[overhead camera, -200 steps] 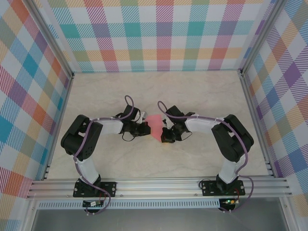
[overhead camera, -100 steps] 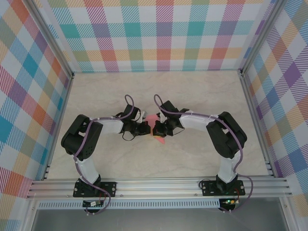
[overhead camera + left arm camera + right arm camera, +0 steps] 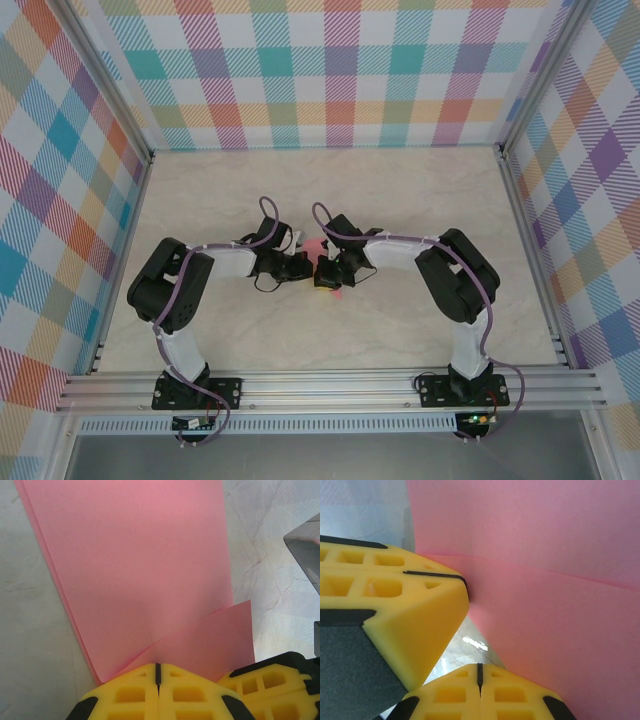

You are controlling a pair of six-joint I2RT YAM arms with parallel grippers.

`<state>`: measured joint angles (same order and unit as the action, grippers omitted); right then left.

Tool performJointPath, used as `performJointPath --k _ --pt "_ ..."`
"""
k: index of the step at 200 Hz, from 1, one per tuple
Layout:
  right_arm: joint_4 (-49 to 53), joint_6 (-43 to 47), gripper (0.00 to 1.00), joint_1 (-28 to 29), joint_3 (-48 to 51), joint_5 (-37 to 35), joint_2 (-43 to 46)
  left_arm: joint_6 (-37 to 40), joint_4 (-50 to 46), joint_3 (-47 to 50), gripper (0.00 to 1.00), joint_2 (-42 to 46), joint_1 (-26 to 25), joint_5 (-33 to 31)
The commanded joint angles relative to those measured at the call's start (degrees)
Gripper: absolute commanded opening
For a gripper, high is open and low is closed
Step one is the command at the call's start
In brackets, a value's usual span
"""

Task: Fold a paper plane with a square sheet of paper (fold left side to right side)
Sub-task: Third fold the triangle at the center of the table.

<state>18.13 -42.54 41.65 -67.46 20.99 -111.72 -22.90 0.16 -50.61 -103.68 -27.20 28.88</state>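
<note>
Pink paper sheet (image 3: pixel 140 570) lies partly folded just ahead of both tips. Left claw (image 3: pixel 158 672) and right claw (image 3: pixel 480 672) are fully closed at its near edge. I'd align the edges first, then press the crease flat onto the worktop (image 3: pixel 280 555).

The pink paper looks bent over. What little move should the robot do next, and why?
Probably slide the shut right claw along the folded salmon-pink paper sheet to press it flat: one flap lifts off the layer beneath, while the shut left claw sits at its edge.
</note>
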Motion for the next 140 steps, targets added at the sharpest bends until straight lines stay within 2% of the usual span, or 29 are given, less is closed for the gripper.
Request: performJointPath --k 1,55,140 --pt "-0.01 -1.31 0.0 0.19 -1.87 -2.08 -0.69 0.75 -2.35 -0.05 0.0 -2.01 -0.04 -3.94" --pt "1.83 -0.38 0.0 0.21 -1.64 -5.06 -0.95 0.9 -2.49 -0.03 0.0 -2.14 -0.05 -4.3" --pt "6.37 2.65 0.0 -0.03 9.71 -5.72 4.52 1.54 -3.46 -0.19 0.0 -2.07 0.03 -5.41"
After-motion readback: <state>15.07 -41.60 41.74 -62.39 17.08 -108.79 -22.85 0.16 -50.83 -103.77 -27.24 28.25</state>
